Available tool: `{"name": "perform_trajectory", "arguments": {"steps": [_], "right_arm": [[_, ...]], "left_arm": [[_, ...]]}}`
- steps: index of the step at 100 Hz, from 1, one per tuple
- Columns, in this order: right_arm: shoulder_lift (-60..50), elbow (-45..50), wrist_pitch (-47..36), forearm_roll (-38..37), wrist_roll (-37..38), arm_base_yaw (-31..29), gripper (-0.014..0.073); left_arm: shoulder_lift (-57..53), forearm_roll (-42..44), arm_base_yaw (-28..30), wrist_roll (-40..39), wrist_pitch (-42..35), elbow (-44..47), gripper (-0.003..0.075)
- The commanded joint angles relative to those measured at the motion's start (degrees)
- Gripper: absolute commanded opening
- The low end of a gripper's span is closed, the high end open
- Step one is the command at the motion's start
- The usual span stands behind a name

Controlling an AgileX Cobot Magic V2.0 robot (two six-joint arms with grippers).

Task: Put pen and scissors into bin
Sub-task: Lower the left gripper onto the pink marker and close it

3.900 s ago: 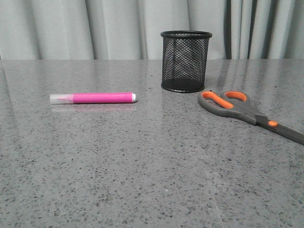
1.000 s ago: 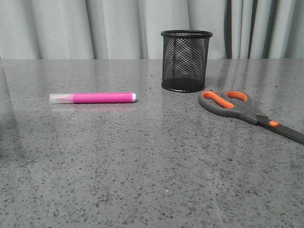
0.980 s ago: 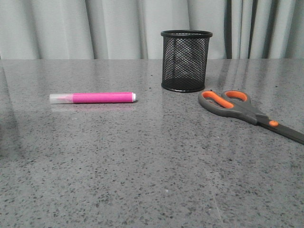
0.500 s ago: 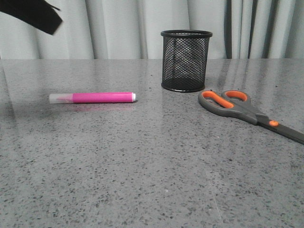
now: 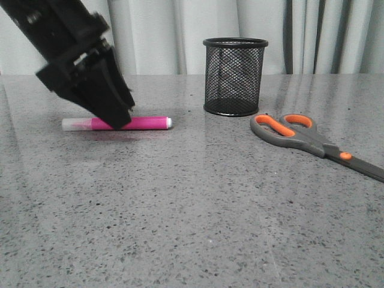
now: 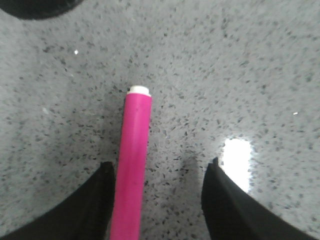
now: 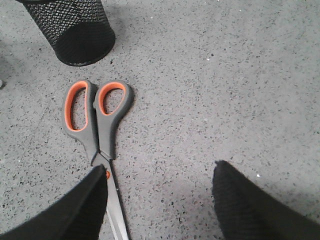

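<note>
Left hand (image 5: pixel 117 117) is low over the pen (image 5: pixel 147 123) on the left part of the tabletop (image 5: pixel 192 210), and its black body covers the middle of the pen in the front view. In the left wrist view this hand (image 6: pixel 157 200) is spread wide, with the pink barrel (image 6: pixel 132 165) lying between the two fingers, very close to one finger (image 6: pixel 97 200) and clearly apart from the other; I cannot tell if it touches. The pen lies flat, with its whitish cap to the left and its small white end to the right. The bin (image 5: pixel 235 77) stands upright further back, right of the pen and well apart from it. The scissors (image 5: pixel 306 139) lie flat just near and right of the bin, with the orange-lined loops toward the bin and the blades pointing to the near right. The right hand (image 7: pixel 160 200) is also spread wide above the tabletop, beside the scissors (image 7: pixel 95 130), holding nothing. No brand, label or writing can be read on any object.
</note>
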Motion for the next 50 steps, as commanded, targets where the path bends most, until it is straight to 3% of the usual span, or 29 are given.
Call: {"name": "perform_trajectory", "arguments": {"steps": [1, 32, 41, 50], "right_arm": [[0.1, -1.9, -3.1, 1.0, -0.7, -0.1, 0.0412], [0.1, -1.9, -3.1, 1.0, -0.7, -0.1, 0.0412], [0.1, -1.9, -3.1, 1.0, -0.7, -0.1, 0.0412], [0.1, -1.9, -3.1, 1.0, -0.7, -0.1, 0.0412]], "left_arm": [[-0.9, -1.7, -0.6, 0.2, -0.9, -2.5, 0.0353], [0.7, -0.7, -0.6, 0.2, -2.7, -2.8, 0.0330], [0.7, 0.6, -0.6, 0.2, -2.2, -2.8, 0.0270], [0.7, 1.2, -0.6, 0.2, -0.9, -2.8, 0.0152]]}}
